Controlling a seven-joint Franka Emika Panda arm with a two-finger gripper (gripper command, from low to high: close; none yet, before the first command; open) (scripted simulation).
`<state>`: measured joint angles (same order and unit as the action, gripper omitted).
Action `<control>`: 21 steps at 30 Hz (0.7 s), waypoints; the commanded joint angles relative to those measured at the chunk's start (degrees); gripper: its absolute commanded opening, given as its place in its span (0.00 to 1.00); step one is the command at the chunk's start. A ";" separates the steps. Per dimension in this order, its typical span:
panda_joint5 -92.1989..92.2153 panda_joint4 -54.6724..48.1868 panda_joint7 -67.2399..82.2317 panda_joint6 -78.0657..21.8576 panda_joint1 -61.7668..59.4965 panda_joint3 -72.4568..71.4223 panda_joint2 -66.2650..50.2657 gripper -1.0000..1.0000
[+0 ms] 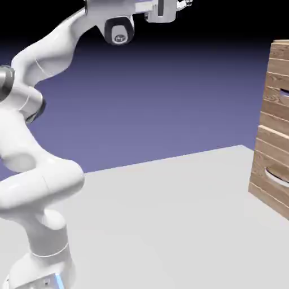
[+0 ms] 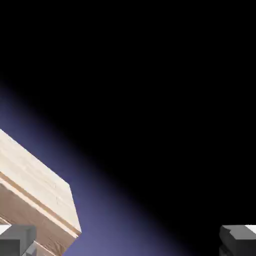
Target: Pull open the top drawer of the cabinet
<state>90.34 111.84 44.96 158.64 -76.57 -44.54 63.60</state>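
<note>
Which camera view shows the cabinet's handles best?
The exterior view. There the cabinet shows its plank front at the right edge, with a grey handle high up and a curved grey handle lower. The hand view shows only a top corner of it, no handle.

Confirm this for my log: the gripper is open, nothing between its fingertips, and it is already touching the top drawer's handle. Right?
Not quite. The gripper is open and empty, but it is not touching the handle: the exterior view shows the hand high up, well apart from the cabinet and its top drawer.
</note>
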 commanded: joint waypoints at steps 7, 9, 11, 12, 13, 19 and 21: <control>17.00 -9.25 16.45 -2.89 -14.54 -8.38 5.82 0.50; 21.86 -11.89 21.15 -3.72 -18.69 -10.78 7.48 0.50; 26.71 -14.54 25.85 -4.54 -22.84 -13.17 9.15 0.50; 29.14 -15.86 28.20 -4.96 -24.92 -14.37 9.98 0.50; 31.57 -17.18 30.55 -5.37 -27.00 -15.56 10.81 0.50; 46.14 -25.11 44.65 -7.85 -39.46 -22.75 15.80 0.50; 50.99 -27.75 49.35 -8.67 -43.61 -25.14 17.46 0.50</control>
<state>141.33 84.09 94.31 149.97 -120.18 -69.68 81.06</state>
